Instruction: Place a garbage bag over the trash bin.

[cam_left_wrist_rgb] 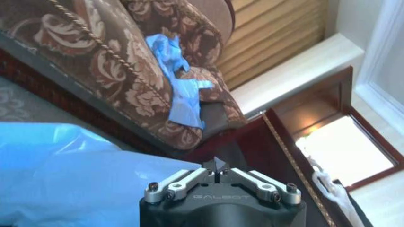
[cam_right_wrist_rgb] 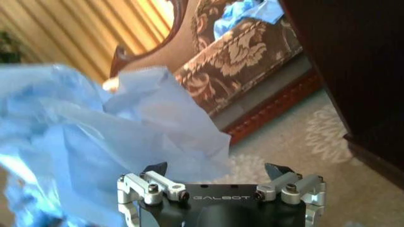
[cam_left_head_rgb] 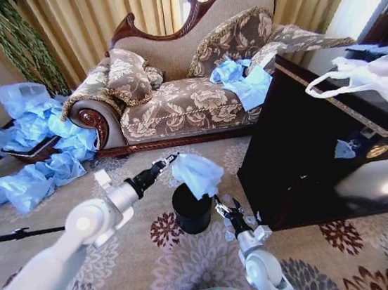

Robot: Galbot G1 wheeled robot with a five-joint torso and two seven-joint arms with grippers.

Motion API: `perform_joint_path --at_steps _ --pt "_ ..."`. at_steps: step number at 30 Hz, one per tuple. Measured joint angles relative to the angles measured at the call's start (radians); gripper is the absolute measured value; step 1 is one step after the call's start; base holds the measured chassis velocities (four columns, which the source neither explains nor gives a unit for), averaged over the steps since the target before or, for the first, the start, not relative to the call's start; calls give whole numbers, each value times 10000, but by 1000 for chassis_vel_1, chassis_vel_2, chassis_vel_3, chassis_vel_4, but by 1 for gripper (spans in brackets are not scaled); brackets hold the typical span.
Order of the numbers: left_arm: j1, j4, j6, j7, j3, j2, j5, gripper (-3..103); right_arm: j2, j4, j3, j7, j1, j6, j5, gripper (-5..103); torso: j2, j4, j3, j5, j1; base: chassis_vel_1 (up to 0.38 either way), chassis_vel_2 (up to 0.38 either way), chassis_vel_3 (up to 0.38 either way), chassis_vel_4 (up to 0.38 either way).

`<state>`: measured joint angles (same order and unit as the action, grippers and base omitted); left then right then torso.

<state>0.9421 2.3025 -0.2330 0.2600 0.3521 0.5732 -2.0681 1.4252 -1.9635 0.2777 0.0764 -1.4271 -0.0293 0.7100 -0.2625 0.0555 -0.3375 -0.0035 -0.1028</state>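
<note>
**Bag held over the bin, not yet fitted**

In the head view, the trash bin (cam_left_head_rgb: 191, 210) stands on the patterned carpet at centre frame, just left of the dark cabinet (cam_left_head_rgb: 308, 152). The garbage bag (cam_left_head_rgb: 196, 173) hangs bunched above the bin's far rim, its lower edge touching or just overlapping the opening. The left gripper (cam_left_head_rgb: 170, 160) reaches in from the lower left and meets the bag's upper left corner. The right gripper (cam_left_head_rgb: 224, 208) rises from the bottom of the frame, just right of the bin and below the bag. The bin's black wall is bare all round, so the bag is neither opened nor pulled over the rim; I judge the task barely begun at the fitting step.

In the left wrist view, the left gripper (cam_left_wrist_rgb: 218, 169) sits at bottom centre with its fingers pinched together, and blue film (cam_left_wrist_rgb: 82, 175) fills the lower left right up against them. It appears clenched on the bag's edge. The sofa (cam_left_wrist_rgb: 126, 71) crosses the upper left.

In the right wrist view, the right gripper (cam_right_wrist_rgb: 216, 171) at the bottom shows its two fingertips spread well apart, released, grasping nothing. The bag (cam_right_wrist_rgb: 94, 137) billows across the left half, its lower edge drooping near the left fingertip.

Still to do: spread the mouth, lower it around the rim.
</note>
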Motion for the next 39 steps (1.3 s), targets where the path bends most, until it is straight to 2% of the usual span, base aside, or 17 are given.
perform_joint_path --at_steps 5,10,13,22,29,39 --pt "159 349 -3 -188 213 -598 -246 0 -329 -445 509 -117 19 156 1022 100 0 -3 1 3 1 0 0 0 0" --pt "593 679 23 -227 607 -631 -273 0 -1002 -641 558 -89 201 580 2012 100 0 -3 1 0 1 0 0 0 0" --pt "701 780 39 -236 702 -632 -285 0 -1058 -608 236 -240 288 770 2036 100 0 -5 1 1 1 0 0 0 0" --pt "594 770 160 -180 470 -576 -85 0 -632 -898 -1064 -425 309 1085 1871 100 0 -3 1 0 1 0 0 0 0" --pt "483 800 186 -190 358 -574 -24 0 -753 -1495 -1459 -522 140 1467 2630 100 -1 -2 1 -1 1 0 0 0 0" --pt "420 960 280 -417 580 -968 -417 0 -499 -1039 -1957 -627 788 1553 2672 100 -2 -3 1 1 1 0 0 0 0"
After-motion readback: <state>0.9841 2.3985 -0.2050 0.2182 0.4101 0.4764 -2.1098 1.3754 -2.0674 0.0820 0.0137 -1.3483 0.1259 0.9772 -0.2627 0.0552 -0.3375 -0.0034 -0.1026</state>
